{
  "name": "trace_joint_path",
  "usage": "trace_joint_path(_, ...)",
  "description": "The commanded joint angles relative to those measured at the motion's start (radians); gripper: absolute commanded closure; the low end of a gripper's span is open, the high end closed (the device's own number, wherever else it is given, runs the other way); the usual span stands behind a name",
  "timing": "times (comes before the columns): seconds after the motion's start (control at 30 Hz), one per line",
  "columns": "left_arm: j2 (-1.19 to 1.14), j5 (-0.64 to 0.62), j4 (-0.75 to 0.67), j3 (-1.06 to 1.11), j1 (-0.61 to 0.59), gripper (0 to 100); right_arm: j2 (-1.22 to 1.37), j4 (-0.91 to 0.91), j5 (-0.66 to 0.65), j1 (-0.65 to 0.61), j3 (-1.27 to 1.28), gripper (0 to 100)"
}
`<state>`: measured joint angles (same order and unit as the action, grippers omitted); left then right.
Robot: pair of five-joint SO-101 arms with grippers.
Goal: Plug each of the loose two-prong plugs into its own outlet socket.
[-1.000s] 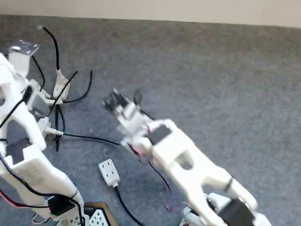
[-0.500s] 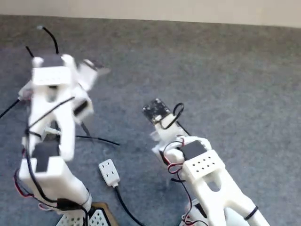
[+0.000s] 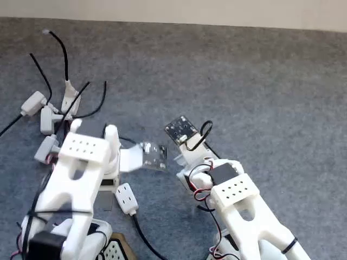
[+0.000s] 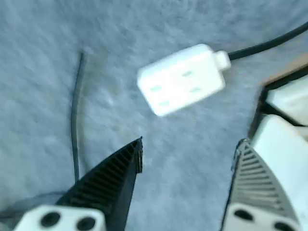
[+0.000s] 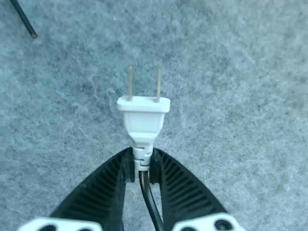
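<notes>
left pincer (image 4: 190, 142) released, spread over white outlet block (image 4: 182, 85); right pincer (image 5: 142, 153) clenched on two-prong plug (image 5: 143, 108) neck.

The high view looks steeply down from a fixed point above the arms' bases, across the grey carpeted table top (image 3: 260, 81). The left wrist view faces down at close range past the left gripper (image 4: 187, 149) onto the white plastic outlet block (image 4: 182, 85). The high view shares that outlet block (image 3: 126, 198), beside the left arm. The right wrist view looks along the right gripper (image 5: 142, 156), close to the carpet, at the white two-prong plug (image 5: 143, 113).
</notes>
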<state>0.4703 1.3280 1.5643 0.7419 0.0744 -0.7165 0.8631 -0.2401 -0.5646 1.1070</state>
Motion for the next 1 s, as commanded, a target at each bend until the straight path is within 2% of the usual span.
trace_joint_path(0.0,0.073,0.198,-0.373,0.206,0.070,69,-0.025,0.004,-0.014,-0.045,0.004,99.4)
trace_joint_path(0.07,0.067,0.242,-0.508,0.297,0.104,69,-0.025,0.004,-0.014,-0.051,0.013,99.4)
trace_joint_path(0.17,0.065,0.282,-0.631,0.371,0.163,69,-0.025,0.004,-0.014,-0.053,0.013,99.4)
trace_joint_path(0.37,0.064,0.281,-0.755,0.403,0.199,67,-0.025,0.004,-0.014,-0.053,0.013,99.4)
trace_joint_path(0.63,0.073,0.284,-0.756,0.381,0.205,66,-0.025,-0.027,-0.014,-0.051,0.018,99.4)
trace_joint_path(0.83,0.073,0.284,-0.588,0.295,0.308,66,-0.024,-0.027,-0.014,-0.050,0.018,99.4)
trace_joint_path(0.97,0.073,0.281,-0.529,0.252,0.395,66,-0.024,-0.027,-0.014,-0.048,0.018,99.4)
